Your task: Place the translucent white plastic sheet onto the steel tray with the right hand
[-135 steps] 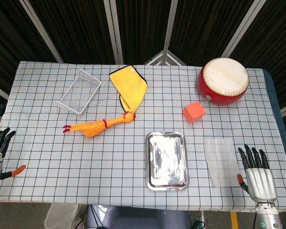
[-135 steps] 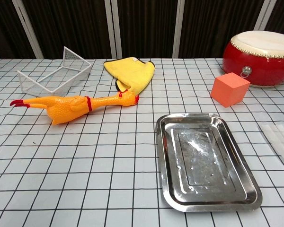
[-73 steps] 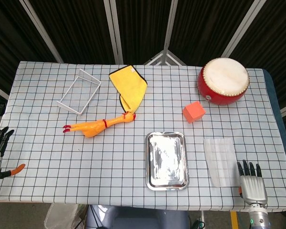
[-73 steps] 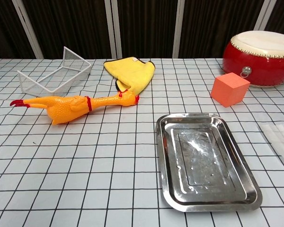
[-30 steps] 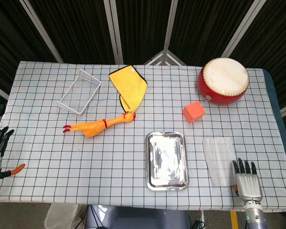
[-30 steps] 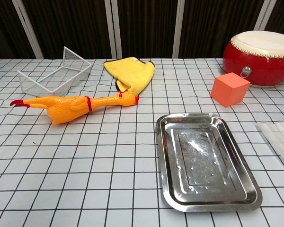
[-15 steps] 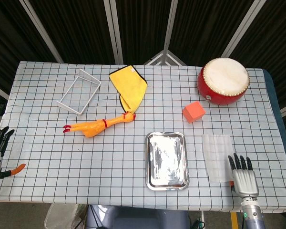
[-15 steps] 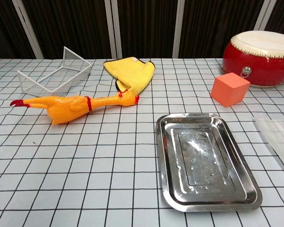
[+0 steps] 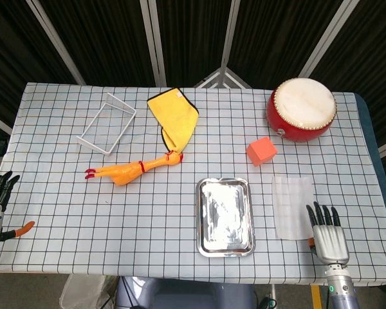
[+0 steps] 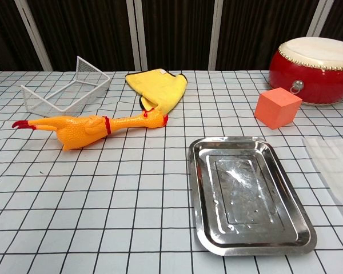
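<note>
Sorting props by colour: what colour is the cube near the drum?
Orange; the cube shows best in the chest view.

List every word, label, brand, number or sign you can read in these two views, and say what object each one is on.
None: no readable text shows in either view. The red drum, orange cube, steel tray, plastic sheet, rubber chicken, yellow cloth and white wire basket carry no visible lettering.

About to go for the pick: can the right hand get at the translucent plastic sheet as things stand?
Probably yes. The right hand lies flat and empty at the near right corner of the translucent plastic sheet, fingertips at its edge. Nothing stands between them; the steel tray sits apart on the sheet's left.
</note>
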{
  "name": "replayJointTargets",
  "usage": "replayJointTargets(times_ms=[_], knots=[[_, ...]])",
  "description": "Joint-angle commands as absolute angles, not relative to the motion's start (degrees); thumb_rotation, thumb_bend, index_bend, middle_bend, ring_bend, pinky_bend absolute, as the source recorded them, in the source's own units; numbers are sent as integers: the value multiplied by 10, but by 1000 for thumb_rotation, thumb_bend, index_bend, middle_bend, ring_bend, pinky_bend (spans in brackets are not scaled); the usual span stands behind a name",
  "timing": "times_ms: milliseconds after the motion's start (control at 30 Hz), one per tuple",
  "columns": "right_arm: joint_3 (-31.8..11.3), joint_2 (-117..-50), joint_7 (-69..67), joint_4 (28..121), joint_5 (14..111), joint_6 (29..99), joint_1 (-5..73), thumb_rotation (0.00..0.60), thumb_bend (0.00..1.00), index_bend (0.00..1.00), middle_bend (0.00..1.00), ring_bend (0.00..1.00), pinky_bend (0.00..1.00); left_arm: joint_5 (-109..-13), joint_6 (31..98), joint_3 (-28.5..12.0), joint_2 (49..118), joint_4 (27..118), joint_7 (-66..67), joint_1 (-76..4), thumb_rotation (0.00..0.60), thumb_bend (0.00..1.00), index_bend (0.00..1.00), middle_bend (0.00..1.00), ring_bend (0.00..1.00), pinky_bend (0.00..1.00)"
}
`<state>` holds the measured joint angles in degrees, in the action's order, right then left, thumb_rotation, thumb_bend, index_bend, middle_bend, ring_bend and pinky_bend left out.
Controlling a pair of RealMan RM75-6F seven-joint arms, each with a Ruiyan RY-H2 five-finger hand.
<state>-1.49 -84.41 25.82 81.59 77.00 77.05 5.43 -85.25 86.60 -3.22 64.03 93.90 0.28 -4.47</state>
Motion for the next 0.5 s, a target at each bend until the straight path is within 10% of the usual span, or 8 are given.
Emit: replayJointTargets(times_ms=[33, 200, 500], knots=[[-26, -857, 230, 798, 781, 771, 64, 600, 549, 441, 92, 2, 0, -852, 866, -33, 640, 939, 2, -45, 600, 0, 0, 0, 0, 0], [-33, -863, 181, 790, 819, 800, 70, 600, 566, 695, 212, 48, 0, -850, 863, -34, 641, 938, 0, -46, 600, 0, 0, 0, 0, 0], [-32, -835, 111, 831, 911, 884, 70, 600, 586, 740, 235, 60, 0, -852, 864, -33, 640, 937, -2, -46, 600, 0, 0, 0, 0, 0]])
